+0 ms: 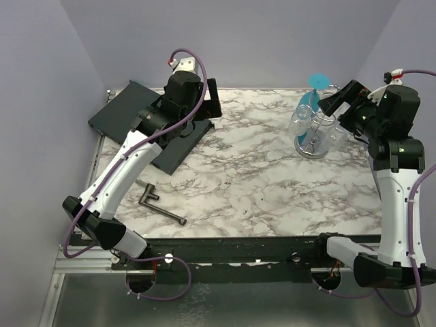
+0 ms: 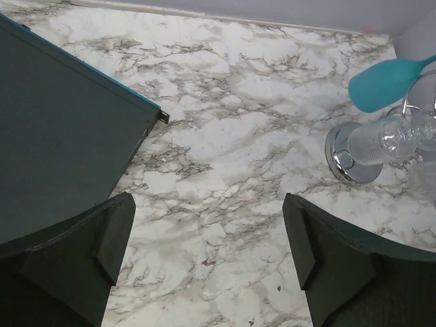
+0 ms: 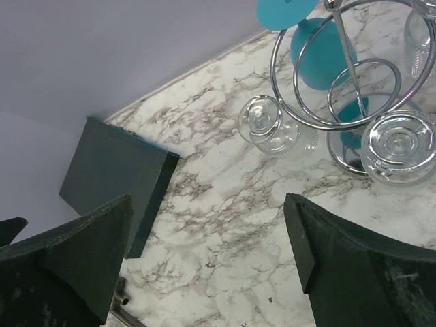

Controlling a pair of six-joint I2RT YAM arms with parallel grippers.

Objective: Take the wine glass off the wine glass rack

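Observation:
The chrome wine glass rack point(image 1: 312, 139) stands at the back right of the marble table. A teal wine glass point(image 1: 312, 95) and clear wine glasses point(image 1: 300, 122) hang upside down from its wire loops. In the right wrist view the rack's loops point(image 3: 325, 85) hold the teal glass point(image 3: 320, 51) and three clear glasses point(image 3: 269, 126) point(image 3: 398, 146). My right gripper point(image 1: 332, 102) point(image 3: 208, 252) is open and empty, just right of the rack and above it. My left gripper point(image 1: 208, 102) point(image 2: 208, 252) is open and empty at the back left; its view shows the rack base point(image 2: 351, 160) far to the right.
Dark grey flat panels point(image 1: 133, 109) lie at the back left, under my left arm, and also show in the left wrist view point(image 2: 61, 129). A dark metal tool point(image 1: 158, 202) lies near the front left. Lavender walls close in the table on three sides.

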